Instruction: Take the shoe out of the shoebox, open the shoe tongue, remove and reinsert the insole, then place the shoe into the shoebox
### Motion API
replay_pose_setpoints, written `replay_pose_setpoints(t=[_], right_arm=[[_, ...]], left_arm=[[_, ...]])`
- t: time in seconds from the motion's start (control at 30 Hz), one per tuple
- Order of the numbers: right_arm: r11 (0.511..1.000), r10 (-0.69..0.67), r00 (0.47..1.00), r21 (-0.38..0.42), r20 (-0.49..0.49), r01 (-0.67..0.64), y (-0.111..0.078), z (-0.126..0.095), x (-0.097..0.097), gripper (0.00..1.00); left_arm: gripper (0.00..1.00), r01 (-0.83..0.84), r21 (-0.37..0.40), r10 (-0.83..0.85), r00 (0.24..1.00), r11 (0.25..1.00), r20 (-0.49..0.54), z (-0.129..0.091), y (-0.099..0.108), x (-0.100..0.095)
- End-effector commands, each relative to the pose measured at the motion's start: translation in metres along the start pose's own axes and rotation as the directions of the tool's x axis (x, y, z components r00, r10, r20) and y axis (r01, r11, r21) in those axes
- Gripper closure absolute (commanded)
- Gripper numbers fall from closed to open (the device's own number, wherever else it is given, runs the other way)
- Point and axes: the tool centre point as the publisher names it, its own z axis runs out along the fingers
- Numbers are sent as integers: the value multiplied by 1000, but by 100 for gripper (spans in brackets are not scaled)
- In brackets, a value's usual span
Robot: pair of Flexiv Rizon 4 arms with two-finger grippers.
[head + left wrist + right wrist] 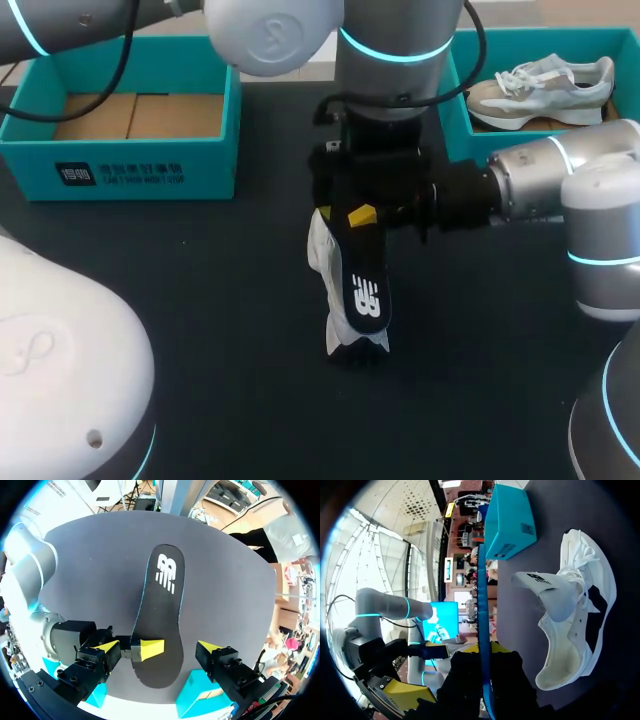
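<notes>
We find right gripper [483,652] pinching insole [162,605] by thin edge; left gripper [159,646] wide, empty. Risk: insole pivots, slips, misses shoe [560,655] opening.

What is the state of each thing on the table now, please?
right pincer: shut on the insole.
left pincer: open, holding nothing.
insole: out of the white shoe, in the right pincer.
white shoe: on the table, tongue open, no insole inside.
left shoebox: open, empty.
right shoebox: open, holds a second shoe.
</notes>
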Motion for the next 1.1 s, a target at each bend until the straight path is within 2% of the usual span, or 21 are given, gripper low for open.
replay_pose_setpoints(t=[0.03,0.2,0.37,0.5,0.63,0.8,0.97,1.1], right_arm=[[1000,1,1000,4,4,-1,0,-2,0,100],[1000,5,1000,-1,7,-5,-2,-5,0,100],[1000,14,1000,-5,15,-14,-3,-8,2,100],[1000,20,1000,-11,20,-19,-3,-11,3,100],[999,30,999,-18,21,-30,-4,-13,2,100],[999,42,999,-19,22,-41,-5,-15,2,100],[999,47,999,-28,22,-46,-5,-17,0,100],[998,49,999,-33,18,-49,-4,-18,-2,100]], left_arm=[[0,-1,0,1,1000,1000,-1,0,1,0],[0,12,40,-19,980,999,197,-2,3,2],[0,33,46,-46,943,998,329,2,5,4],[0,50,36,-62,875,998,480,3,4,10],[0,88,67,-111,793,994,599,-1,9,19],[0,84,165,-175,715,983,677,-13,20,26],[0,30,159,-137,678,987,722,-39,19,37],[0,30,159,-137,678,987,722,-39,19,37]])
